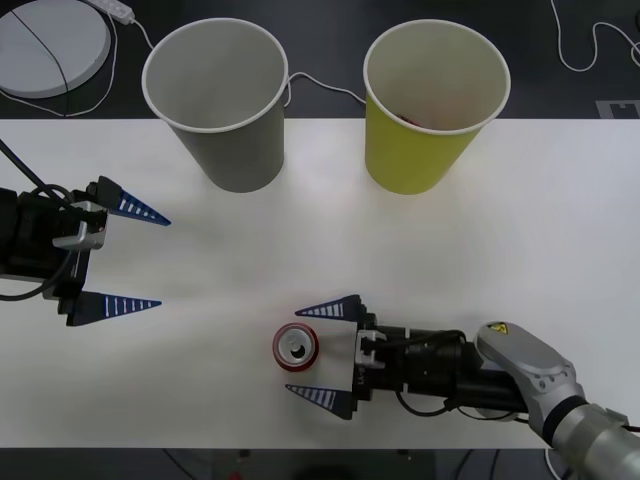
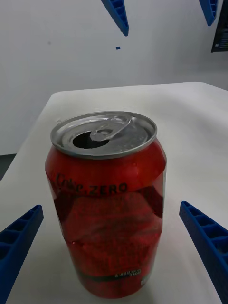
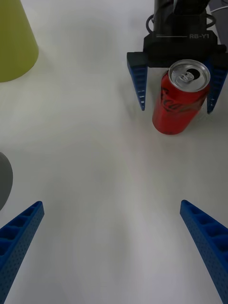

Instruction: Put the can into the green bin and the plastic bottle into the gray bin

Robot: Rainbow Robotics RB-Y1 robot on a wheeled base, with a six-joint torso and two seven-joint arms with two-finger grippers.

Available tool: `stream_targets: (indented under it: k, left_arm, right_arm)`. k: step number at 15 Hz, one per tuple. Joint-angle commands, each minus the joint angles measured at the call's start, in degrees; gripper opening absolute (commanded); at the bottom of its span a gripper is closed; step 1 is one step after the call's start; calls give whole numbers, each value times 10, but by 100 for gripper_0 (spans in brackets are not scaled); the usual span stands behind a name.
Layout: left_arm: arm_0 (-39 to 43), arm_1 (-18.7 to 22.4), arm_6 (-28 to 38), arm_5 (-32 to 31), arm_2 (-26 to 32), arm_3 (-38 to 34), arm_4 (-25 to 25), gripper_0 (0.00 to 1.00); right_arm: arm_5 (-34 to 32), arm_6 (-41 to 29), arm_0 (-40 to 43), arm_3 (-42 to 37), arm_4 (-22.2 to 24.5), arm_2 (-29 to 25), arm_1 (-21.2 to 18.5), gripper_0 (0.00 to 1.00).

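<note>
Even, bright light falls on the white table [image 1: 500,230], seemingly from overhead, though no lamp is in view. Shadows are soft and faint: a pale smear lies beside the gray bin [image 1: 222,100] and the green bin [image 1: 432,105], and a weak one under the can [image 1: 297,347]. The can's silver top carries a mild glare in the right wrist view, where its print is sharp and the far table edge softer. The cups lean outward in the front view.

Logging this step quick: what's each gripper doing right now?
Left gripper: open, holding nothing, at the table's left side.
Right gripper: open, fingers on either side of the can, not yet closed on it.
</note>
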Motion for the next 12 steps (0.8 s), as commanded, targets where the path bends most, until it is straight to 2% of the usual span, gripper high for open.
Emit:
stream_targets:
  k: [1,4,5,6,7,12]
  left_arm:
    - [0,0,0,0,0,0,0,100]
    - [0,0,0,0,0,0,0,100]
    - [0,0,0,0,0,0,0,100]
    - [0,0,0,0,0,0,0,100]
    - [0,0,0,0,0,0,0,100]
    - [0,0,0,0,0,0,0,100]
  right_arm:
    - [14,2,-4,-2,0,9,5,100]
    - [24,2,-7,-2,0,13,10,100]
    - [26,3,-8,-4,0,14,10,94]
    - [26,2,-9,-4,-3,15,10,27]
    - [26,-2,-9,-4,-5,15,10,0]
    - [26,-4,-13,-4,-5,18,10,0]
